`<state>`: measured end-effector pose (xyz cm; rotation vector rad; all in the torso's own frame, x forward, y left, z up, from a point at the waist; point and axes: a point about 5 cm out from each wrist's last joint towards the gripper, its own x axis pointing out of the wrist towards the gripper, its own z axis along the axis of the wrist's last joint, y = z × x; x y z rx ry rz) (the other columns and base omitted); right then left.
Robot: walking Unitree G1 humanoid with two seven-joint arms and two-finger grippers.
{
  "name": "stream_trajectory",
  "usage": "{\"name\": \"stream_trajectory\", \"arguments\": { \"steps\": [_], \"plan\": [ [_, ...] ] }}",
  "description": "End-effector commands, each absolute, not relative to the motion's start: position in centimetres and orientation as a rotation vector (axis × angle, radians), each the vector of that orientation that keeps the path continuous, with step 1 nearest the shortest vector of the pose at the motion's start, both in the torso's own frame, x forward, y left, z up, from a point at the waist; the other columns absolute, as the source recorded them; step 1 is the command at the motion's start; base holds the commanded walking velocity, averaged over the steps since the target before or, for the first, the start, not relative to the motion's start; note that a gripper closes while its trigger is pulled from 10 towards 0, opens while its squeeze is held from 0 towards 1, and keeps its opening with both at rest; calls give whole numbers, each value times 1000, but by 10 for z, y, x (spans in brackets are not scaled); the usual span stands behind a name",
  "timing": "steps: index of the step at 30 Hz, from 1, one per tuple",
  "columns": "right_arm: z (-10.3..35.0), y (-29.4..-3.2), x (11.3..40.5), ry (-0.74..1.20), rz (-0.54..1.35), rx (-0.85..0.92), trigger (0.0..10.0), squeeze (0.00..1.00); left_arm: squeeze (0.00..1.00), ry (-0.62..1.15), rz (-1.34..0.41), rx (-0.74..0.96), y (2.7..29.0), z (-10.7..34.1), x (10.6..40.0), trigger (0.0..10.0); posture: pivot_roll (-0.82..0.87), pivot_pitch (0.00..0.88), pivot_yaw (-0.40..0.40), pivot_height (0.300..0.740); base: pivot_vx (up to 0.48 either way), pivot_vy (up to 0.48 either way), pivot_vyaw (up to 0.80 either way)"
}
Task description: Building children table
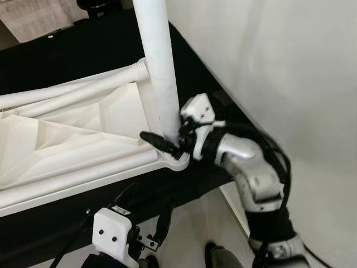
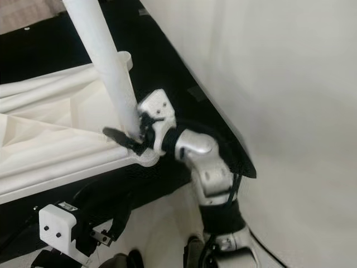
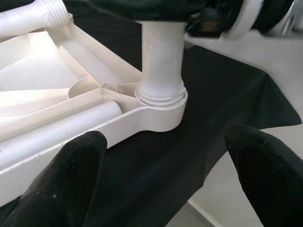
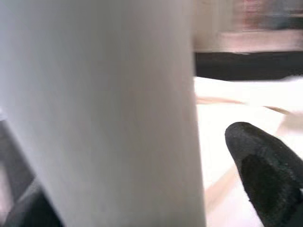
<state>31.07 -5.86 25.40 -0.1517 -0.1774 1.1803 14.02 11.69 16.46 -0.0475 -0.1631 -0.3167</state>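
White table leg (image 1: 159, 67) upright in tabletop (image 1: 67, 139) corner socket — right gripper (image 1: 167, 142) around it.

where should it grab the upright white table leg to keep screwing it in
Low on the round shaft of the table leg, just above the corner socket, pinched across its width from the right side. There the right pincer already straddles it; the left is still away from it.
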Motion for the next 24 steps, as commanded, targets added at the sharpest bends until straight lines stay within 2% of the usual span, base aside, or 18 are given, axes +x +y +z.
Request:
{"name": "stream_trajectory", "arguments": {
  "steps": [1,2,3,4,6,13,14,21,24],
  "plan": [
    [253,-50,306,-197,1270,-124,10000,1000,0,-119,-320,-44,118,158,138,10000,-7,302,64,740,0,0,0],
    [257,-53,303,-204,1395,-147,10000,165,0,-119,-320,-44,117,158,138,10000,-4,305,61,740,0,0,0],
    [260,-57,301,-201,1518,-183,10000,0,0,-119,-320,-44,117,158,137,10000,-2,308,60,740,0,0,0],
    [263,-60,302,-200,1612,-214,10000,0,0,-119,-319,-44,117,158,137,10000,0,309,61,740,0,0,0],
    [266,-62,303,-199,1668,-233,10000,0,0,-118,-318,-44,117,158,137,10000,0,309,61,740,0,0,0],
    [264,-61,314,-161,1715,-225,10000,0,0,-116,-317,-45,116,159,135,10000,8,319,62,740,0,0,0],
    [262,-62,316,-139,1739,-218,0,0,0,-115,-318,-46,116,159,134,10000,10,322,61,740,0,0,0],
    [259,-65,318,-111,1776,-211,0,0,0,-113,-320,-49,115,160,133,10000,10,325,60,740,0,0,0],
    [256,-74,320,-135,1661,-225,0,0,0,-113,-319,-51,115,160,133,10000,5,324,59,740,0,0,0]
  ]
}}
